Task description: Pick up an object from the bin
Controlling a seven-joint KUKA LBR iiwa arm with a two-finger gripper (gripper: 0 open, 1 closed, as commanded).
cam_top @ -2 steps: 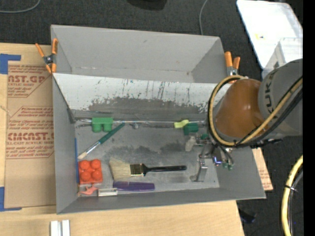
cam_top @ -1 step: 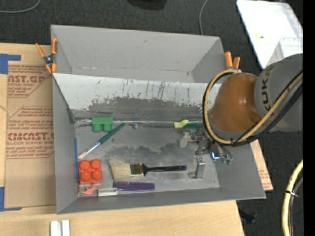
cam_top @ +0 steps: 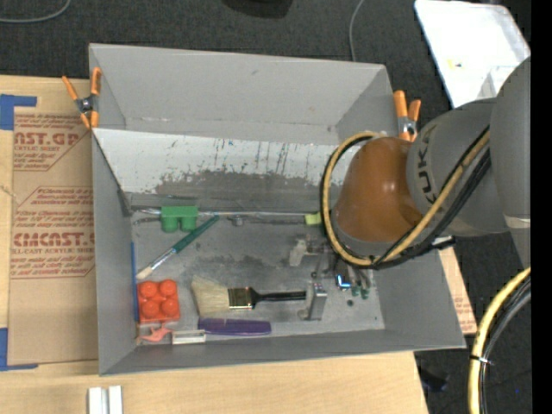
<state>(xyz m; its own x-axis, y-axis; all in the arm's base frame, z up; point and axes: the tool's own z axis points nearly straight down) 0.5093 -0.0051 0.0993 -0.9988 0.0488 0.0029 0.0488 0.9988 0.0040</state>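
My gripper [cam_top: 317, 291] is low over the bin's floor at the right, under the orange wrist cover, and stands open. One finger [cam_top: 315, 307] is toward the front wall and the other toward the back. A flat paintbrush [cam_top: 246, 297] with pale bristles, a metal band and a black handle lies on the floor. The handle's right end reaches into the gap between my fingers. A small grey piece [cam_top: 298, 250] lies just behind the gripper. A purple stick [cam_top: 234, 325] lies along the front wall, left of the gripper.
A red studded block [cam_top: 158, 300], a pink scrap [cam_top: 153, 335] and a white stick [cam_top: 188, 338] sit at the front left. A green-handled thin brush [cam_top: 178, 247] and a green block [cam_top: 178, 217] lie at the back left. A yellow-green bit [cam_top: 312, 219] sits by the back wall.
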